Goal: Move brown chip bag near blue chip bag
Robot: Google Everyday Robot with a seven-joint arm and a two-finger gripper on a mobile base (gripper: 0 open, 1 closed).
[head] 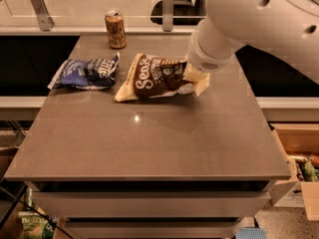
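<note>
The brown chip bag [154, 77], dark brown with pale yellow edges, lies on the table's far half, its right end raised under my arm. My gripper [196, 75] is at that right end, mostly hidden behind the white wrist, and holds the bag. The blue chip bag [88, 72], wrinkled with white patches, lies just left of the brown bag with a small gap between them.
A brown soda can [115, 30] stands upright at the table's far edge, behind the two bags. The grey table [149, 143] has drawers below its front edge. A cardboard box [299, 163] sits on the floor at the right.
</note>
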